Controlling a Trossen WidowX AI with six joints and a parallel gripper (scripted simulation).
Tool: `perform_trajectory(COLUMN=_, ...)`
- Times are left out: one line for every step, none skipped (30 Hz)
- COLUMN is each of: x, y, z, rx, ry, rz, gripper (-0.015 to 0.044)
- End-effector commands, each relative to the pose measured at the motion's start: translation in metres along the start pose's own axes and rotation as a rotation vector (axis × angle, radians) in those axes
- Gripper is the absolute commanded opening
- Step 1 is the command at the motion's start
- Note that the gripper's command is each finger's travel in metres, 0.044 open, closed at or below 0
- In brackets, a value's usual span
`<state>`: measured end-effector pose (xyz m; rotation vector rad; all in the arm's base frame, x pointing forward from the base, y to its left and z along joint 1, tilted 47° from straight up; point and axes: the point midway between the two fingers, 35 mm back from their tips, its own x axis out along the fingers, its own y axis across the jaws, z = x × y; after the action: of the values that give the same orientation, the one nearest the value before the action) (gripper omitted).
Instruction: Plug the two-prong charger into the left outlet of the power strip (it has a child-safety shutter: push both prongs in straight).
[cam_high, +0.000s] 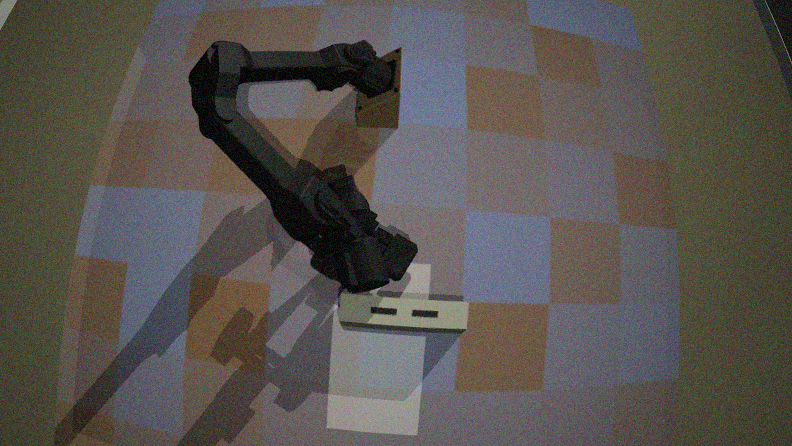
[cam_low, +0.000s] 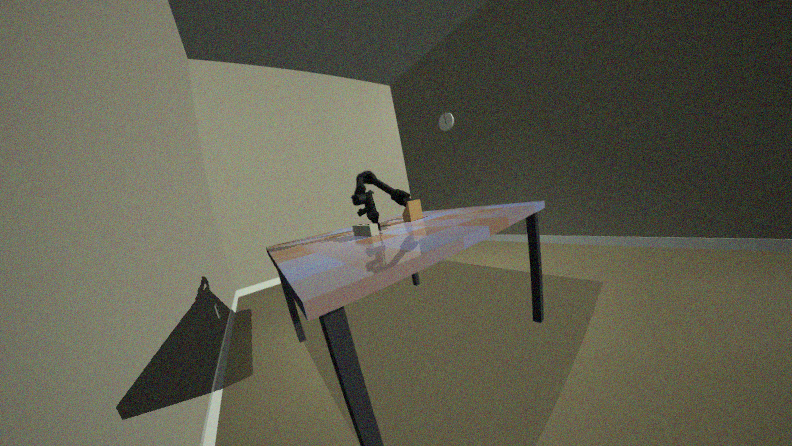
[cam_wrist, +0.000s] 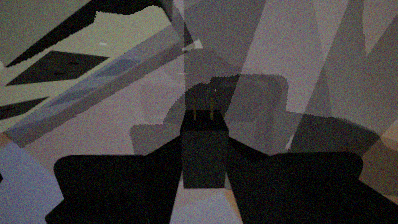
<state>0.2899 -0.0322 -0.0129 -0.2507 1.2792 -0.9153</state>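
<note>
The dark two-prong charger (cam_wrist: 205, 160) sits between the fingers of my gripper (cam_wrist: 202, 139) in the wrist view. Both fingers touch its sides, so the gripper is shut on it. Its two thin prongs point toward the top of the wrist view. Whether it touches the table cannot be told. The pale power strip (cam_high: 403, 312) (cam_low: 363, 229) has two dark outlets; the left outlet (cam_high: 383, 310) shows uncovered in the top view. In the wrist view the strip (cam_wrist: 127, 30) is at the upper left. The gripper is beside the strip's left end; the arm hides its fingertips in the top view.
A pale rectangle (cam_high: 376, 365) lies under and in front of the strip on the checkered table (cam_high: 501, 349) (cam_low: 332, 271). A wooden block (cam_high: 382, 113) (cam_low: 413, 210) stands at the arm's base. Arm shadows cross the table.
</note>
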Motion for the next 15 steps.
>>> perform_trajectory(x=-0.005, y=0.001, z=0.0, rx=0.002, ry=-0.001, rz=0.002, gripper=0.0013)
perform_trajectory(x=-0.007, y=0.001, z=0.0, rx=0.002, ry=-0.001, rz=0.002, gripper=0.0)
perform_trajectory(x=-0.011, y=0.001, z=0.0, rx=0.001, ry=0.0, rz=0.002, gripper=0.0)
perform_trajectory(x=-0.015, y=0.001, z=-0.001, rx=0.0, ry=0.0, rz=0.002, gripper=0.0)
perform_trajectory(x=-0.02, y=0.001, z=-0.002, rx=-0.001, ry=0.0, rz=0.002, gripper=0.0)
perform_trajectory(x=-0.024, y=0.001, z=-0.002, rx=-0.002, ry=0.001, rz=0.002, gripper=0.0)
perform_trajectory(x=-0.028, y=0.001, z=-0.003, rx=-0.003, ry=0.001, rz=0.002, gripper=0.0)
perform_trajectory(x=-0.032, y=0.001, z=-0.004, rx=-0.004, ry=0.001, rz=0.001, gripper=0.0)
perform_trajectory(x=-0.037, y=0.001, z=-0.006, rx=-0.005, ry=0.001, rz=0.001, gripper=0.0)
perform_trajectory(x=-0.041, y=0.001, z=-0.007, rx=-0.006, ry=0.001, rz=0.0, gripper=0.0)
perform_trajectory(x=-0.045, y=0.001, z=-0.008, rx=-0.006, ry=0.001, rz=0.0, gripper=0.0)
perform_trajectory(x=-0.049, y=0.001, z=-0.01, rx=-0.007, ry=0.001, rz=-0.001, gripper=0.0)
perform_trajectory(x=-0.052, y=0.001, z=-0.011, rx=-0.008, ry=0.001, rz=-0.002, gripper=0.0)
perform_trajectory(x=-0.054, y=0.001, z=-0.013, rx=-0.008, ry=0.001, rz=-0.002, gripper=0.0)
perform_trajectory(x=-0.055, y=0.001, z=-0.014, rx=-0.008, ry=0.001, rz=-0.003, gripper=0.0)
